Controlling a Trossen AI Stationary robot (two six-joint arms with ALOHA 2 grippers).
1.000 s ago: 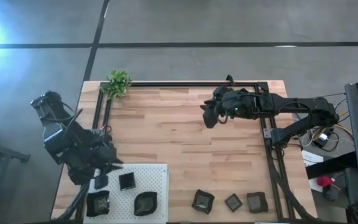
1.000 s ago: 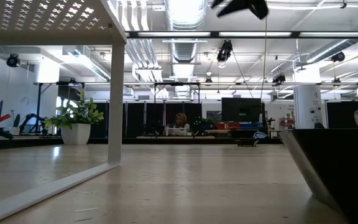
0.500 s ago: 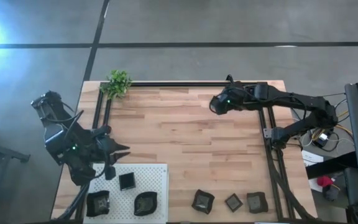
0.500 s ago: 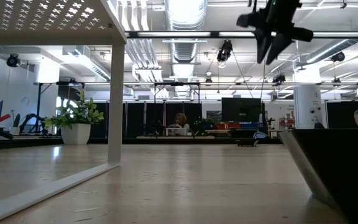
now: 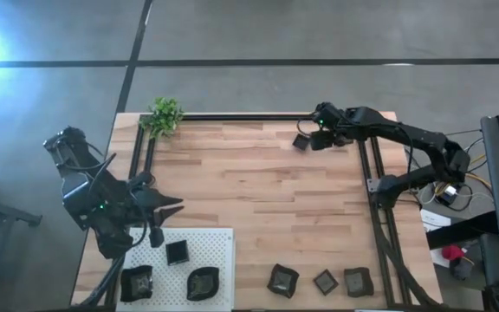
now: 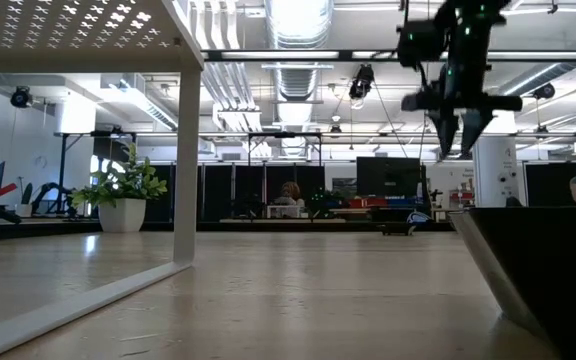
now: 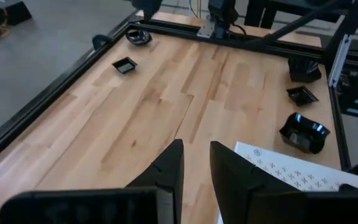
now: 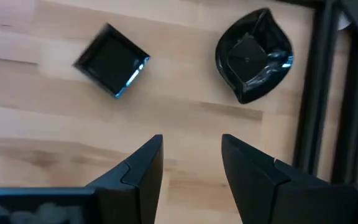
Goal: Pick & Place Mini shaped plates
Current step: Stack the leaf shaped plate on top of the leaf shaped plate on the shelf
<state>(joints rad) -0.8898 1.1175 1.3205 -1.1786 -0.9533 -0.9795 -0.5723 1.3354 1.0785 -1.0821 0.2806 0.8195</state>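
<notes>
Right claw (image 5: 305, 141) had swung out to the bench's (image 5: 258, 186) far right corner within 1 s, fingers parted and empty above a square plate (image 8: 112, 60) and a rounded plate (image 8: 254, 53). That suggested its next pick. Left claw (image 5: 165, 206), open and empty, had lifted from the white board (image 5: 213, 260), where 3 plates (image 5: 178, 253) lay. No readable writing showed.

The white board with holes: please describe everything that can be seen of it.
The white board is a flat rectangular sheet with rows of small cross-shaped holes. It stands raised above the wooden table at its near left corner. Three dark plates rest on it, one small and square, two larger at the near edge. The left gripper hangs beside its far left corner.
</notes>
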